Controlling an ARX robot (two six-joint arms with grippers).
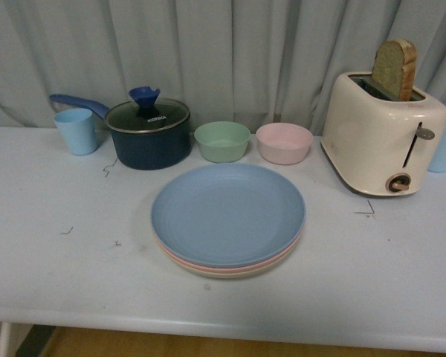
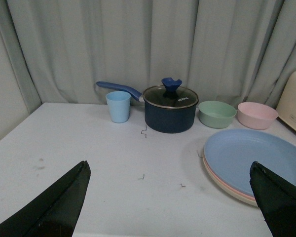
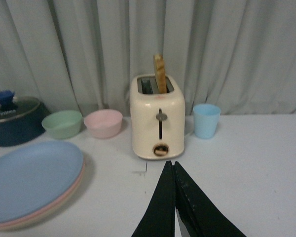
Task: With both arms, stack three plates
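The three plates sit in one stack at the middle of the white table: the blue plate [image 1: 227,212] on top, the pink plate's rim [image 1: 208,265] under it, the beige plate's rim [image 1: 217,274] at the bottom. The stack also shows in the left wrist view as the blue plate [image 2: 254,158] and in the right wrist view as the blue plate [image 3: 32,177]. Neither arm appears in the front view. My left gripper [image 2: 170,170] is open, wide apart above bare table left of the stack. My right gripper [image 3: 171,164] is shut on nothing, in front of the toaster.
Behind the stack stand a green bowl [image 1: 222,140], a pink bowl [image 1: 284,143] and a dark blue lidded pot [image 1: 148,132]. A light blue cup [image 1: 76,131] is at the back left. A cream toaster [image 1: 383,130] with bread stands at the right, another blue cup [image 3: 206,120] beside it.
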